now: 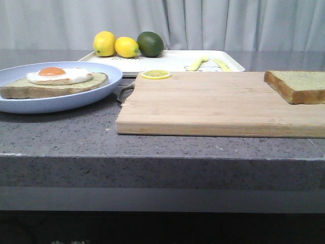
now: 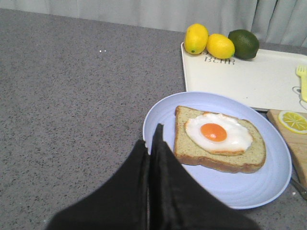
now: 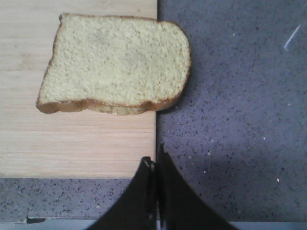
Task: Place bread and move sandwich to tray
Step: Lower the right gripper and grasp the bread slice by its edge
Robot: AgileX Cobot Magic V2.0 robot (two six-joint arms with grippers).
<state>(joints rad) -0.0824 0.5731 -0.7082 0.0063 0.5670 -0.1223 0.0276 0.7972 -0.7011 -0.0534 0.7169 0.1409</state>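
- Right wrist view puts the right tool (image 3: 154, 165) nearest: its two dark fingers are pressed together, holding nothing, poised over the right edge of the cutting board (image 3: 76, 139) where wood meets counter (image 3: 230, 120)
- just ahead of those tips lies the bread (image 3: 117, 64), flat on the board's right end, one rounded corner overhanging the edge onto the counter side; its longer span runs across the line of the tool, so the fingers face a long crusted side rather than a corner
- left wrist view shows the left tool (image 2: 152, 143) likewise pinched to a narrow line, empty, its tip over the near rim of the plate (image 2: 230, 191)
- on that plate sits the sandwich (image 2: 219, 139), not yet closed: one slice with the fried egg on top, just beyond the left tool
- front view gives the deciding relation: the bread (image 1: 297, 85) is far right, the plate (image 1: 61, 99) far left, so I judge the right arm much the nearer for the pickup, and it must first spread its fingers
- farthest back, the tray (image 1: 172, 61) lies behind board and plate, bearing two lemons (image 1: 116, 44), an avocado (image 1: 150, 43) and small yellow cutlery (image 1: 209, 63)
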